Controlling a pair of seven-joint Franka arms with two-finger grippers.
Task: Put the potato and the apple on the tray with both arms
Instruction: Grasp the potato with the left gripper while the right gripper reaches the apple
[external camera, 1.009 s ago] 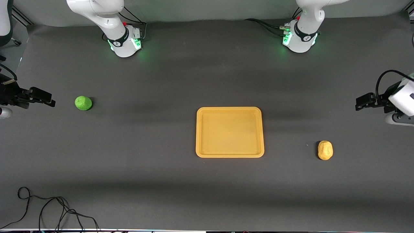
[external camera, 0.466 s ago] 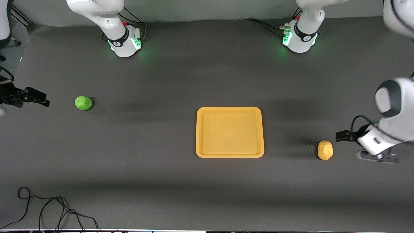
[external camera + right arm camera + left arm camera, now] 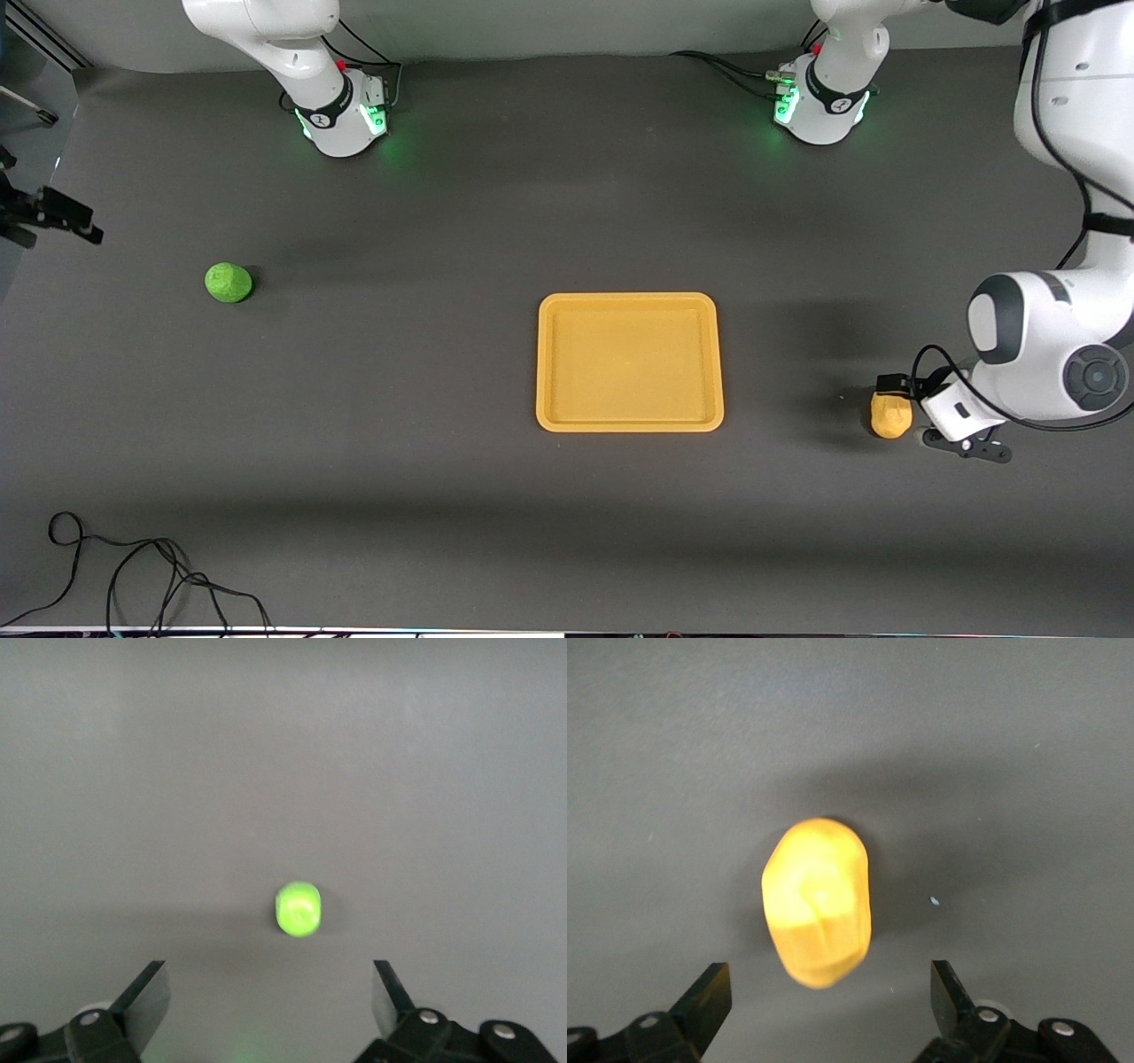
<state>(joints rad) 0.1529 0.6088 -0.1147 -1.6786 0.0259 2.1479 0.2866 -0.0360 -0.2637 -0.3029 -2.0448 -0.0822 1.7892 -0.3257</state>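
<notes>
The yellow-orange tray lies at the table's middle with nothing on it. The potato lies on the table toward the left arm's end, apart from the tray. My left gripper is low over it and open; in the left wrist view the potato sits just ahead of the gripper, its end reaching between the spread fingers. The green apple lies toward the right arm's end. My right gripper is open at that table edge, apart from the apple, which shows well ahead of the gripper.
A looped black cable lies near the front camera at the right arm's end. The two arm bases stand along the table's back edge. The left arm's wrist hangs beside the potato.
My left arm has swung in from the table's end and come down over the potato. My right gripper has drawn back from the apple toward the table's edge. Potato, apple and tray have not moved.
</notes>
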